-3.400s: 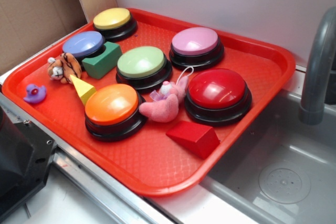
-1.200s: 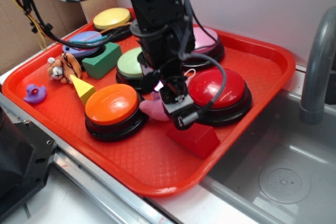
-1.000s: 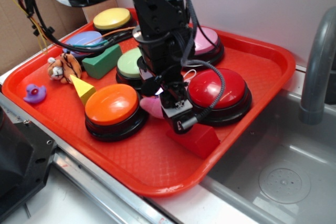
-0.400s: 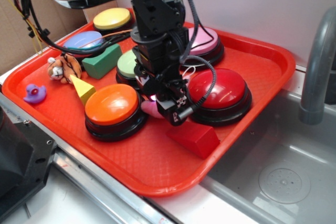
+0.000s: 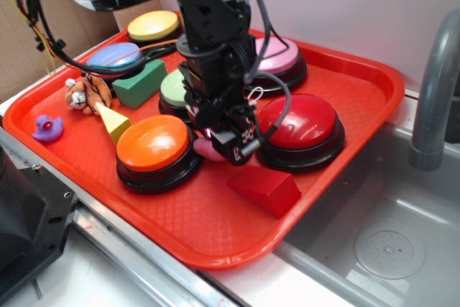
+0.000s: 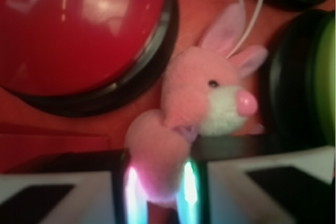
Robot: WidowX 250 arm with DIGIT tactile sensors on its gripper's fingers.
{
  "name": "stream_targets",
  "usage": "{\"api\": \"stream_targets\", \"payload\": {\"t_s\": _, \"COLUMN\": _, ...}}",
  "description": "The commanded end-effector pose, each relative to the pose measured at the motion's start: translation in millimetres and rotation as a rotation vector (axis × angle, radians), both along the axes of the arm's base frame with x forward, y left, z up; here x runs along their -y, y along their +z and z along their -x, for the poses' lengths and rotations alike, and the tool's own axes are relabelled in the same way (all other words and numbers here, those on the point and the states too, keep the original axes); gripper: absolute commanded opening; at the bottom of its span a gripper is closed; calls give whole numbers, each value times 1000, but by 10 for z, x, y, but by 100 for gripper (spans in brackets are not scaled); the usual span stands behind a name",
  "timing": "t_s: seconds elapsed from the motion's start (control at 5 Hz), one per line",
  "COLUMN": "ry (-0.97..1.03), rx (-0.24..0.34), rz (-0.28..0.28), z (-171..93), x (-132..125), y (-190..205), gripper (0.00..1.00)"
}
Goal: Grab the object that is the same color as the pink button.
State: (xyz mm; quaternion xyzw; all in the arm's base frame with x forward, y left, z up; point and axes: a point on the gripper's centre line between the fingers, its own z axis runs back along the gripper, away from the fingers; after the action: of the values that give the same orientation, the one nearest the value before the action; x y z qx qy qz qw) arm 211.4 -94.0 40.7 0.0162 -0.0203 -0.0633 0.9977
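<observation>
**Pink plush between the finger pads, low on the red tray**

Where the small soft pink plush animal toy point(image 6: 197, 114) lies on the red plastic tray point(image 5: 194, 224), it sits in the gap between the large red-domed button point(image 5: 297, 129) and the green-domed button point(image 5: 175, 88), with the orange-domed button point(image 5: 153, 144) just beside it on the near side. From the wrist view its head, with a white muzzle, pink nose and two pink ears, points toward the green button, and a white string loop point(image 6: 251, 11) runs up from between the ears. Its rounded lower body reaches down between the two white finger pads point(image 6: 58, 195) of the black gripper point(image 6: 157, 192); the pads stand a little apart, close on either side of that body, and whether they actually press it I cannot tell. From the exterior view only a sliver of the toy point(image 5: 208, 150) shows under the gripper point(image 5: 228, 141), which hangs low over the tray.

Behind the arm sits the pale pink domed button on a black base point(image 5: 282, 57). Farther off are a yellow-domed button point(image 5: 152, 26) and a blue-lilac domed button point(image 5: 113, 55), a green block point(image 5: 138, 84), a yellow wedge point(image 5: 112, 121), a striped tiger plush point(image 5: 87, 95) and a small purple duck point(image 5: 47, 128). A red wedge block point(image 5: 264, 189) lies just in front of the red button. A grey sink point(image 5: 381, 242) with a grey faucet point(image 5: 435, 91) adjoins the tray.
</observation>
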Motion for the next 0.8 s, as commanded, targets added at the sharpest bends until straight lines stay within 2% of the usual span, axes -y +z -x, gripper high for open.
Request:
{"api": "stream_targets", "payload": {"t_s": 0.0, "ry": 115, "rx": 69, "rz": 43, "z": -147, "x": -96, "y": 568, "gripper": 0}}
{"api": "stream_targets", "payload": {"t_s": 0.2, "ry": 171, "rx": 79, "rz": 150, "z": -156, "x": -317, "y": 924, "gripper": 0}}
{"api": "stream_targets", "payload": {"t_s": 0.4, "ry": 213, "rx": 104, "rz": 179, "z": -113, "x": -567, "y": 1277, "gripper": 0}}
{"api": "stream_targets", "payload": {"t_s": 0.6, "ry": 254, "rx": 102, "rz": 206, "z": 74, "x": -870, "y": 1559, "gripper": 0}}
